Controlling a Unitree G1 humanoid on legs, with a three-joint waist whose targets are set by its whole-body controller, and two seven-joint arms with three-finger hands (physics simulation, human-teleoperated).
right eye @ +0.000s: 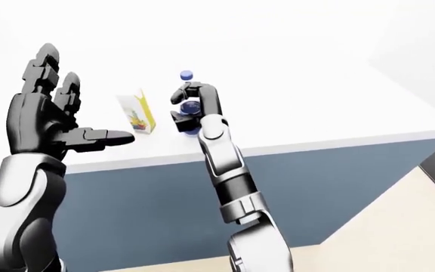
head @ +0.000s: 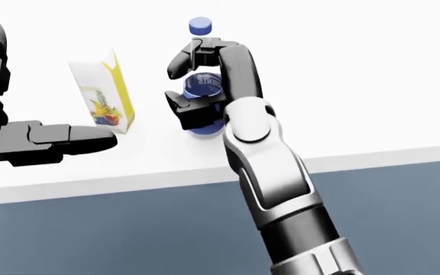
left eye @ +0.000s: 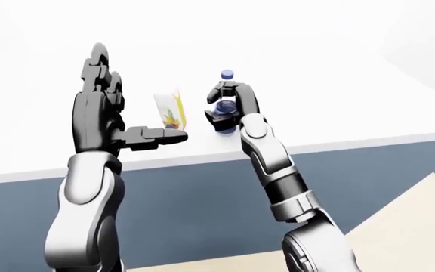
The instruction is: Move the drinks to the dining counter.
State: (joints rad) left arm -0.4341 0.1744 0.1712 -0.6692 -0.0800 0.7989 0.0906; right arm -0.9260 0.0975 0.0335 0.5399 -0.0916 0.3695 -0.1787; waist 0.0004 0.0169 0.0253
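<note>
The blue-capped bottle (head: 202, 80) stands on the white counter (head: 373, 103), with the right hand (head: 205, 86) wrapped around its middle — upper fingers (head: 193, 54) curled over the label side, the thumb block pressed in below. The grip looks closed on it, though the bottle's base appears to rest on the counter. The juice carton (head: 104, 97) stands just beside it, at about nine o'clock from the bottle in the head view, near the counter's edge.

The likeliest trouble, as I judge it: the hand releases with a sideways drag and tips the tall, narrow bottle, which could roll off the nearby edge or knock the carton over. The left hand (left eye: 100, 122) is spread open and holds nothing — its thumb (head: 67, 137) juts toward the carton at roughly seven o'clock from it, close enough that a small forward drift could push the light carton along.

Hard to tell: whether the bottle's base is fully seated, since the thumb block covers its lower part. Most of the label is hidden. The left thumb overlaps the carton's bottom corner in the left-eye view, so touching or apart cannot be settled.
</note>
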